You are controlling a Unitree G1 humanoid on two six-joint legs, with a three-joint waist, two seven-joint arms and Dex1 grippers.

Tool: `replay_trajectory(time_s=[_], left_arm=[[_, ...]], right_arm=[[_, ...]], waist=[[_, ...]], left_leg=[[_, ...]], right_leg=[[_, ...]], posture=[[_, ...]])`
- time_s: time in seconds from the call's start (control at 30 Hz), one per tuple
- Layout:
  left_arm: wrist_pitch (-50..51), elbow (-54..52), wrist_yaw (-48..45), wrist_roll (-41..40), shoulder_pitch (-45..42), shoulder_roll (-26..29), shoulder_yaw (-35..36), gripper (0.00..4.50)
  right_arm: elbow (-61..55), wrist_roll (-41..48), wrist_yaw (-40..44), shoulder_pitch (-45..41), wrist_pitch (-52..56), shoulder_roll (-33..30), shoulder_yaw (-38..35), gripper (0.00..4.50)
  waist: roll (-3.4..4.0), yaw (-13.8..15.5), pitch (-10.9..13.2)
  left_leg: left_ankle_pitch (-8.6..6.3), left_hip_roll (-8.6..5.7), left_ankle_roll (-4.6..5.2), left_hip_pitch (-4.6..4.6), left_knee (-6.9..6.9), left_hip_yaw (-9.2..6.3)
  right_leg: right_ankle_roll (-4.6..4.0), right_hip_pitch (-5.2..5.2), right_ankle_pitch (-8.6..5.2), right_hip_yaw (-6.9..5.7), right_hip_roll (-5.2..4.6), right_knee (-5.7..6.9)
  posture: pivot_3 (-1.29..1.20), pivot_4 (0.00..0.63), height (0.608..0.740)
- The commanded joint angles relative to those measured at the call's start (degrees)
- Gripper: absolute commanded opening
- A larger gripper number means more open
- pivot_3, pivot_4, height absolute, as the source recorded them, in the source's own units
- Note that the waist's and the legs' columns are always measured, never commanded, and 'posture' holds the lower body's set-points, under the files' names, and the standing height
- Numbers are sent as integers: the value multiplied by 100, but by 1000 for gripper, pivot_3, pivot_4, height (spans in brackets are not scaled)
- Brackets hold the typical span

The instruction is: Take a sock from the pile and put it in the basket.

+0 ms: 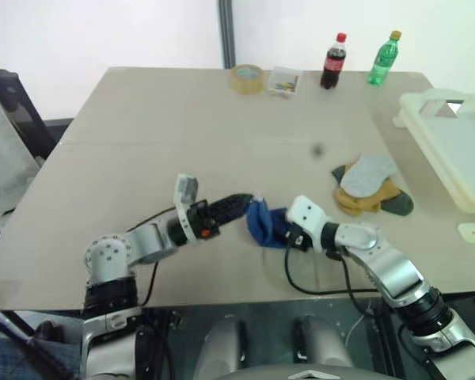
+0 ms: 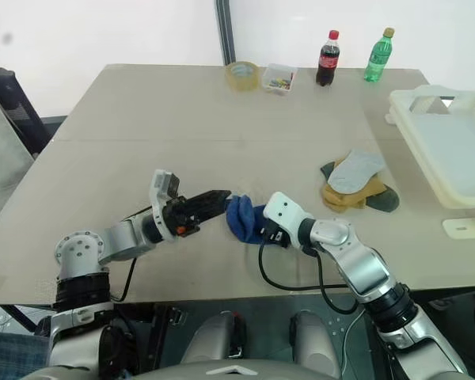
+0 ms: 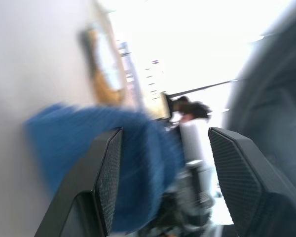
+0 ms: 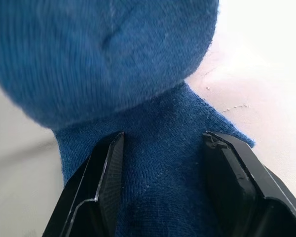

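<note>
A blue sock (image 1: 267, 223) was off the pile (image 1: 371, 187), near the table's (image 1: 142, 142) front edge, gripped by the right gripper (image 1: 287, 231). The left gripper (image 1: 239, 206), jaws apart, touched it. The basket (image 1: 451, 142) at the right edge awaited it; transfer remained.

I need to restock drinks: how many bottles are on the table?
2, both at the far edge: a dark cola bottle with a red cap, and a green bottle just to its right.

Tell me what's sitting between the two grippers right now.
A blue sock hangs between the left gripper and right gripper, seen in both eye views.
</note>
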Motion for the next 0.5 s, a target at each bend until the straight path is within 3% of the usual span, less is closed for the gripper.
replay_trajectory(time_s=[0.03, 0.23, 0.37, 0.5], left_arm=[[86, -79, 245, -409, 3, -94, -133, 2935], [-77, -19, 305, -161, 20, -199, -410, 2935], [-249, 138, 219, 75, -81, -272, -545, 2935], [-430, 294, 53, 355, -197, -368, -649, 2935]], right_arm=[[244, -227, -111, 28, 300, -102, -53, 2585], [-637, 72, -18, 16, 1062, -388, -538, 2585], [-1430, 368, 219, 101, 1818, -889, -830, 2585], [-2175, 810, 365, 231, 2532, -1247, -1280, 2585]], waist=[[-1, 0, 0], [6, 32, 7], [7, 51, 7], [14, 94, 14]], left_leg=[[0, 0, 0, 0, 0, 0], [-1, -3, 0, -11, -1, -6], [2, -16, 1, -90, 0, -23], [4, -18, -3, -96, -13, -29]], right_leg=[[0, 0, 0, 0, 0, 0], [-1, -4, 0, -6, -6, -8], [-2, -58, 2, -23, -17, -27], [-2, -60, 1, -34, -12, -38]], posture=[[0, 150, 740], [0, 150, 740], [0, 150, 740], [0, 150, 740]])
